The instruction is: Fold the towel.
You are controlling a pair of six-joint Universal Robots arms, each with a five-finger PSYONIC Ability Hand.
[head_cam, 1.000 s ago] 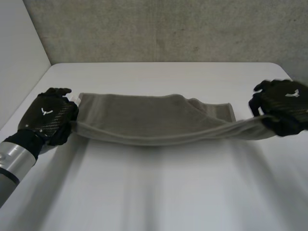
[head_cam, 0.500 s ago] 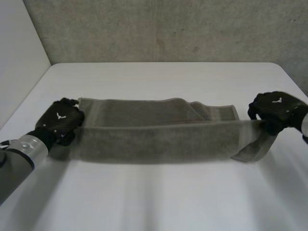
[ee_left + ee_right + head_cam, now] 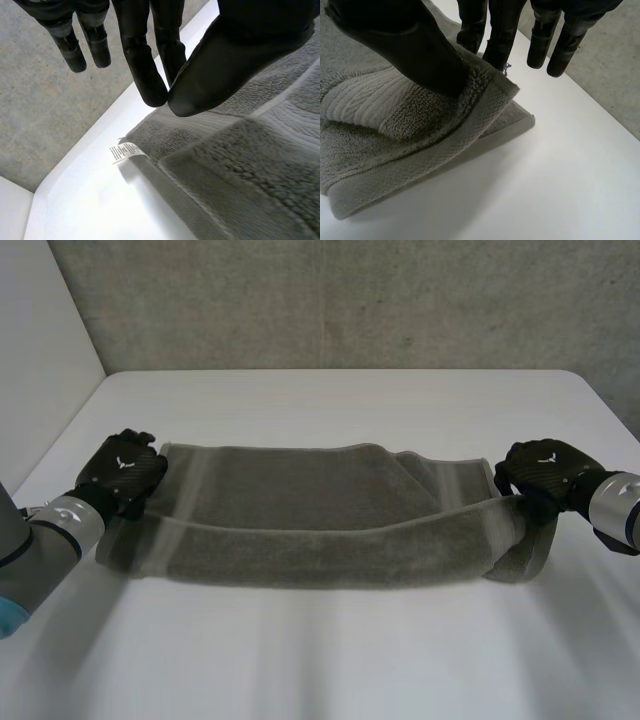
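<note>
A grey towel [image 3: 320, 520] lies across the white table [image 3: 340, 660], doubled lengthwise, with its near layer sagging over the far one. My left hand [image 3: 125, 472] sits at the towel's left end. In the left wrist view its thumb [image 3: 230, 55] and a finger [image 3: 150, 75] meet tip to tip above the towel [image 3: 240, 165], with no cloth between them. A white label [image 3: 125, 150] sticks out at that corner. My right hand [image 3: 545, 468] is at the right end. Its thumb [image 3: 405, 45] pinches the towel's [image 3: 395, 130] upper corner against the fingers.
A grey concrete wall [image 3: 350, 300] stands behind the table's far edge, and a white wall [image 3: 40, 340] runs along the left side. Bare table lies in front of the towel and beyond its right end [image 3: 560, 165].
Both hands have moved away from me and come down, carrying the towel's raised near edge toward the far edge. The stretched towel has gone slack and settled on the table.
</note>
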